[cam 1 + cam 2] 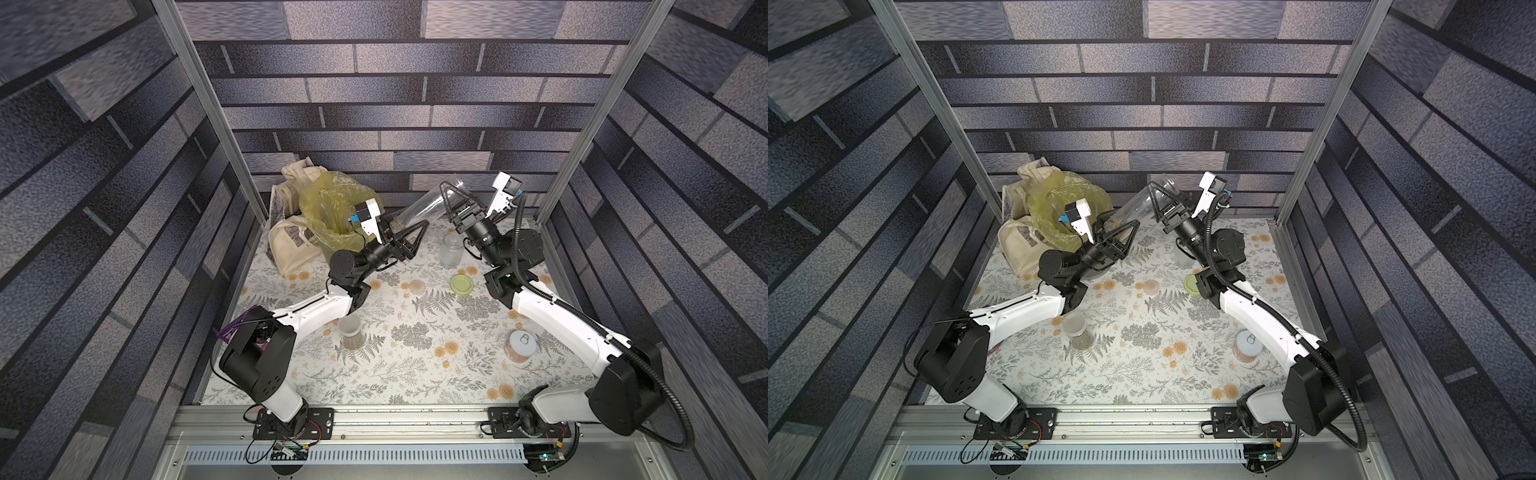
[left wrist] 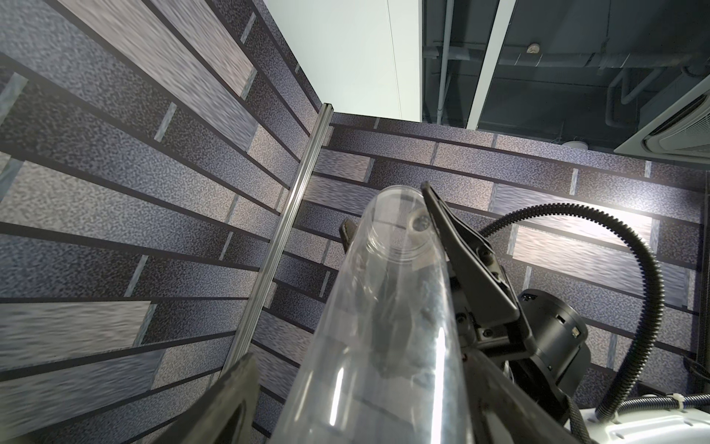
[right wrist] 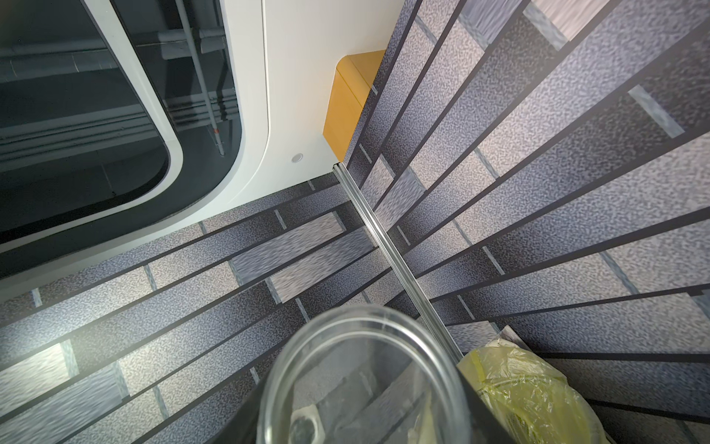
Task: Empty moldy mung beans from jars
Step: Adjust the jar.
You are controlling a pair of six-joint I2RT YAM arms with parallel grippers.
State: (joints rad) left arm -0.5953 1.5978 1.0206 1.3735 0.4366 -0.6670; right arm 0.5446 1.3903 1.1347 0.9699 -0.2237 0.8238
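Left gripper (image 1: 408,227), centre of both top views: jaws straddle the low end of the tall jar (image 1: 424,208). Cannot tell whether they press on it or stand just off it. In the left wrist view the jar runs from the bottom edge up to frame centre, with one dark finger (image 2: 230,403) close beside its wall.

The jar is off the table. Its long axis slants from lower left to upper right of the frame. The mung beans (image 1: 397,226) sit as a small olive heap in the low end, between the left jaws. The rest of the tube looks clear. Cannot tell which end is the mouth, or whether the low end is capped.

Right gripper (image 1: 455,193): clenched on the jar's high end. The right wrist view shows that round rim at lower centre.

Key relation: the bin (image 1: 320,195) with its yellow bag lies left of the low end, just beside it. The low end seems short of the opening. Judgement: the bean end must go further left in frame before a pour. The left arm is nearer the bin, and its wrist camera (image 1: 368,214) overlaps the bag's right edge.

Farther out:
- Below the right gripper: wide jar (image 1: 451,249), lidless.
- On the cloth, below centre: green lid (image 1: 462,284) and white lid (image 1: 417,286).
- Lower left of centre: short jar (image 1: 351,330), lidded, beans inside.
- Lower right: can (image 1: 521,345).
- Left of the bin: cloth bags (image 1: 291,245).

None of these stands between jar and bin.
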